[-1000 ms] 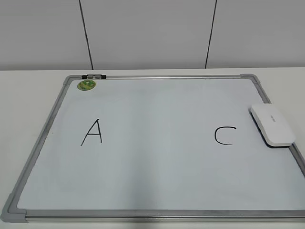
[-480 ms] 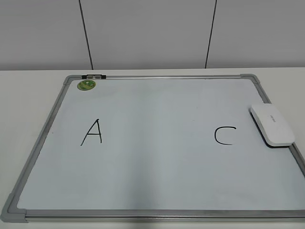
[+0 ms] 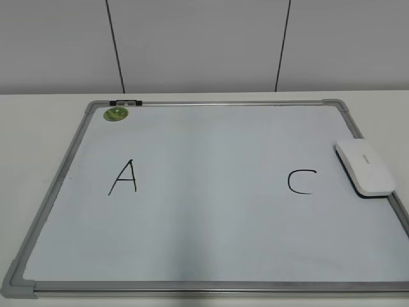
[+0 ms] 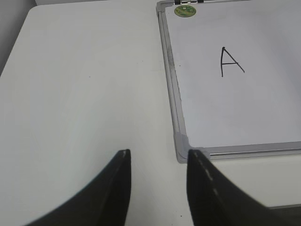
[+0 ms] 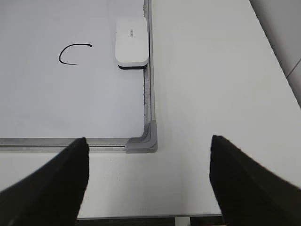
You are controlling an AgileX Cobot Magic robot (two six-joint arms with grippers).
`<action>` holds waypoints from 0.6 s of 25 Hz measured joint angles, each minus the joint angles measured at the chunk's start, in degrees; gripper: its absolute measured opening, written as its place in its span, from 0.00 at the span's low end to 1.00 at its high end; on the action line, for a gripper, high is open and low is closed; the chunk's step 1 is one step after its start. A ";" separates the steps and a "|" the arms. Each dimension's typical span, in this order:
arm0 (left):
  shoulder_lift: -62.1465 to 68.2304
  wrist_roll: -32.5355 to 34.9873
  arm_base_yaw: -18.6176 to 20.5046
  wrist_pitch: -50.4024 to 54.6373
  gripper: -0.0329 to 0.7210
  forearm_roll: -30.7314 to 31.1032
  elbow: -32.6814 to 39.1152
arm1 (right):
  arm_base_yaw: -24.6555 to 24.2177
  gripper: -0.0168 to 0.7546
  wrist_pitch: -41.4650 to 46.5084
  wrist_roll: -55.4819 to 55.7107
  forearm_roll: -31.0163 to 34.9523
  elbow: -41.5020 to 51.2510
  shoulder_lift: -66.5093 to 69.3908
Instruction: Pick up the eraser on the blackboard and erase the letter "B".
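The blackboard (image 3: pixel 211 211) lies flat on the table. It bears a black "A" (image 3: pixel 123 177) at the left and a black "C" (image 3: pixel 301 181) at the right. No letter "B" shows between them; the middle is blank. The white eraser (image 3: pixel 365 167) lies on the board's right edge beside the "C"; it also shows in the right wrist view (image 5: pixel 132 41). My left gripper (image 4: pixel 157 157) is open and empty over the table near the board's front left corner (image 4: pixel 181 147). My right gripper (image 5: pixel 148 143) is wide open and empty near the front right corner (image 5: pixel 144 141). Neither gripper shows in the exterior view.
A small round green magnet (image 3: pixel 116 114) sits at the board's far left corner, next to a black clip (image 3: pixel 125 102) on the frame. White table surface (image 4: pixel 84 84) lies left of the board and right of it (image 5: pixel 211 84). The table's front edge (image 5: pixel 141 217) is close below my right gripper.
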 joint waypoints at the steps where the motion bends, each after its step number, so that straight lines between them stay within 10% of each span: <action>1: 0.00 0.00 0.00 0.00 0.44 0.00 0.00 | 0.00 0.79 0.00 0.00 0.00 0.00 0.00; 15: 0.00 0.00 0.00 0.00 0.44 0.00 0.00 | 0.00 0.79 0.00 0.10 0.00 0.00 0.00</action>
